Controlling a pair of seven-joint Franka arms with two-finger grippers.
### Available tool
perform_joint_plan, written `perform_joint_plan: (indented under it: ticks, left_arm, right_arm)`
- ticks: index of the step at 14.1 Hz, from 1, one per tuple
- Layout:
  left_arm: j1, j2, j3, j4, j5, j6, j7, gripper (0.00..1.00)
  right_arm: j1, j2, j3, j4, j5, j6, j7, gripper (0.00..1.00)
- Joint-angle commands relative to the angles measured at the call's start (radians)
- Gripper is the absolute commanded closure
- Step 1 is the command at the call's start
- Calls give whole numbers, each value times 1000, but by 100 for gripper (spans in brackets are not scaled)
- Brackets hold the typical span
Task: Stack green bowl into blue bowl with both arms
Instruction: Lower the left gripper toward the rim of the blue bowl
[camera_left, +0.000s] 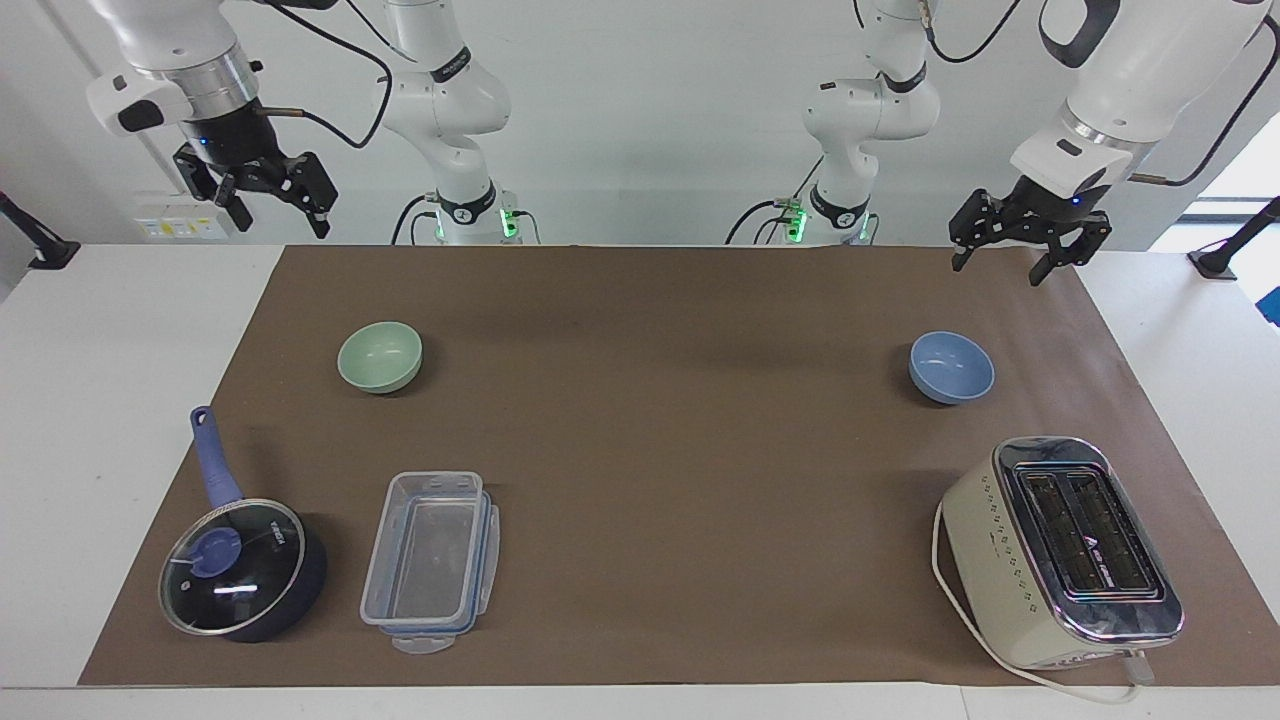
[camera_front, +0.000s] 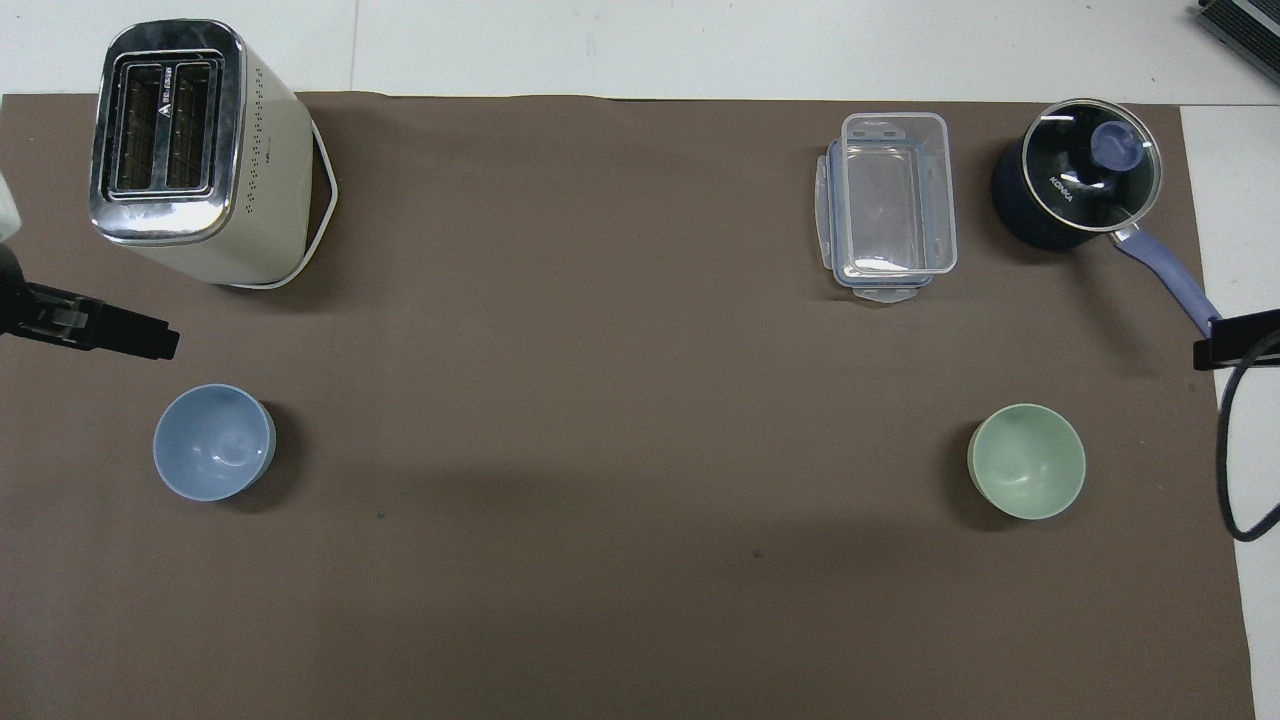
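The green bowl (camera_left: 380, 357) (camera_front: 1027, 461) sits upright on the brown mat toward the right arm's end. The blue bowl (camera_left: 951, 367) (camera_front: 213, 442) sits upright toward the left arm's end, about as near to the robots as the green one. My left gripper (camera_left: 1000, 272) hangs open and empty high over the mat's left-arm end, well clear of the blue bowl; one of its fingers (camera_front: 125, 337) shows in the overhead view. My right gripper (camera_left: 282, 222) hangs open and empty high over the mat's edge at the right arm's end.
A cream toaster (camera_left: 1065, 550) with a white cord stands farther from the robots than the blue bowl. A clear plastic container (camera_left: 430, 560) and a lidded dark saucepan (camera_left: 240, 570) with a blue handle lie farther out than the green bowl. The brown mat (camera_left: 660, 430) covers the table.
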Motion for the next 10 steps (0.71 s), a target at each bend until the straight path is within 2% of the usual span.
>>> perform_joint_plan:
  ticks: [1,6,10]
  left_arm:
    - [12,-43,-1,-57,-19,24,9,0]
    - [37,-52,-1,-106,-24,30,41,0]
    - [61,-96,0,-235,-51,58,85,0]
  right_arm:
    - [-4,-15,7,-11,-14,2,14,0]
    - [-4,-15,7,-11,-14,2,14,0]
    - [-4,-15,7,-11,-14,2,14,0]
